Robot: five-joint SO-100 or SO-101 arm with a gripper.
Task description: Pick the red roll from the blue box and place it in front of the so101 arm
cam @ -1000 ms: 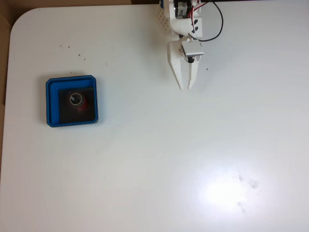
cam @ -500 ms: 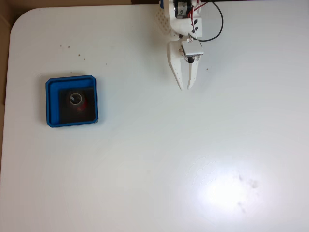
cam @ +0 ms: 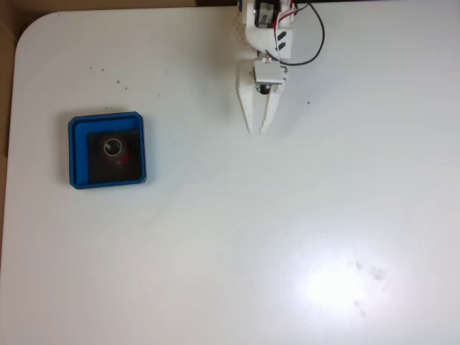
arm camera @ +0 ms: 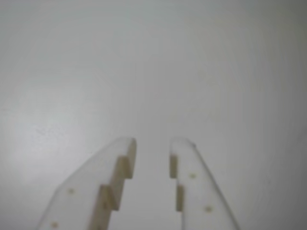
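The blue box (cam: 77, 154) lies at the left of the white table in the fixed view, and the red roll (cam: 113, 149) stands on its black floor, grey-white core facing up. The so101 arm (cam: 264, 36) reaches in from the top edge, white with red and black wires. Its gripper (cam: 256, 131) points down the picture, far to the right of the box and over bare table. In the wrist view the two pointed fingers (arm camera: 120, 163) are a small gap apart, so the gripper (arm camera: 152, 143) is open with only white table between them.
The table's rounded corner (cam: 29, 32) and left edge border a brown surface. A few dark specks (cam: 108, 75) lie above the box. Glare (cam: 334, 284) brightens the lower right of the table.
The arm has swung a little to the left, toward the box side, and the fingertips have parted slightly. The box and the roll have not moved.
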